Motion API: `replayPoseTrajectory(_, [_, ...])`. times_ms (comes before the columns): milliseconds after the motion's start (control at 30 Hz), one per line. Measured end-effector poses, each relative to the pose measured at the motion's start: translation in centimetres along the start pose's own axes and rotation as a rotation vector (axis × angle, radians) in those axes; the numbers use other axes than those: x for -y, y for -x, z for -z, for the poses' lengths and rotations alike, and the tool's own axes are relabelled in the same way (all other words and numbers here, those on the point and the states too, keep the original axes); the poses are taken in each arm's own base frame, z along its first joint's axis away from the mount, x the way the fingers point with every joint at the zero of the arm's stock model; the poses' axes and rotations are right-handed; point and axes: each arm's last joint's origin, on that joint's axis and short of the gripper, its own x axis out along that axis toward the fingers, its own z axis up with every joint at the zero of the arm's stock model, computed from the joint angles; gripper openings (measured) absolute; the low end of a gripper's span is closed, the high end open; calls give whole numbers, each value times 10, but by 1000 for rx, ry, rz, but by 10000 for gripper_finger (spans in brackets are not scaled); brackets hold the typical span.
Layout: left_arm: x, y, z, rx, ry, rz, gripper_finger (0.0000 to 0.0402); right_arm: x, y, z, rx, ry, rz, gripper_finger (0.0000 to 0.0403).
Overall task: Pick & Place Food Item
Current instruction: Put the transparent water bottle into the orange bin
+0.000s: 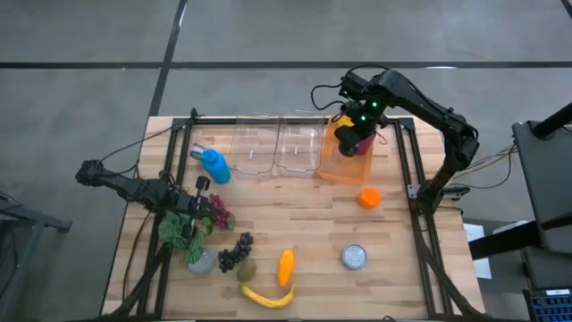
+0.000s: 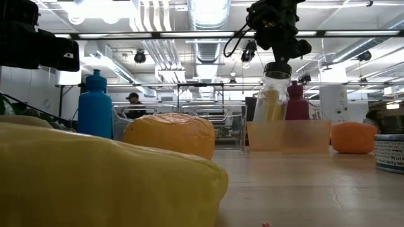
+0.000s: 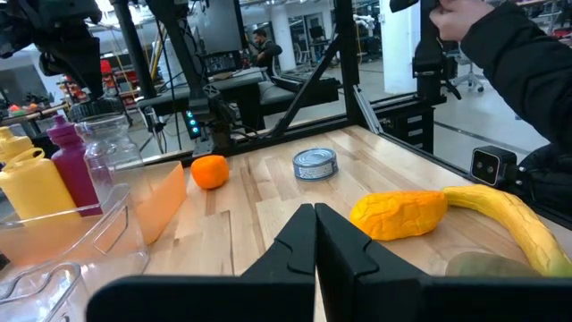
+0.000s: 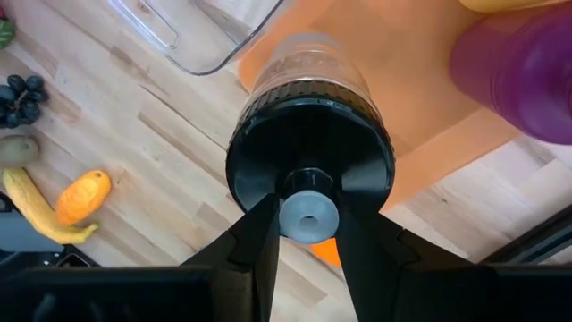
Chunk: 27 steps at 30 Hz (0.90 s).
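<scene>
- The right gripper (image 4: 308,234) pinches the small grey nozzle of a clear plastic bottle with a black cap (image 4: 308,161); its fingers are closed narrowly on that nozzle, so the bottle hangs upright beneath it.
- The bottle is held above the orange translucent tray (image 1: 344,167) at the far right of the wooden table (image 1: 402,233). A judgement: the grip on the cap lets it be lowered straight down beside the other bottles.
- In that tray stand a purple bottle (image 4: 527,76) and a yellow squeeze bottle (image 3: 36,183). Whether the clear bottle's base touches the tray floor or hangs just above it is hard to tell from the low view.
- The right arm (image 1: 429,107) reaches from its base at the table's right edge toward the far side, elbow raised, wrist pointing steeply down.
- The left gripper (image 3: 315,246) waits low near the table's left side with its fingers pressed together and holding nothing, aimed across the table.
- Near the front lie a yellow banana (image 1: 266,296), an orange bumpy carrot-like fruit (image 1: 285,266), a brown kiwi (image 1: 246,269) and dark grapes (image 1: 234,251).
- A round orange fruit (image 1: 369,198) sits just in front of the tray; a silver tin can (image 1: 355,258) lies nearer the front right.
</scene>
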Motion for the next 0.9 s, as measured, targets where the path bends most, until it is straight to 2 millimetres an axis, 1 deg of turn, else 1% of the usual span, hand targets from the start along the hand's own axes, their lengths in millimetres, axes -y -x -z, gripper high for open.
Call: replayPoseTrajectory(900, [0, 0, 0, 0, 0, 0, 1, 0, 0, -1, 7, -22, -2, 103])
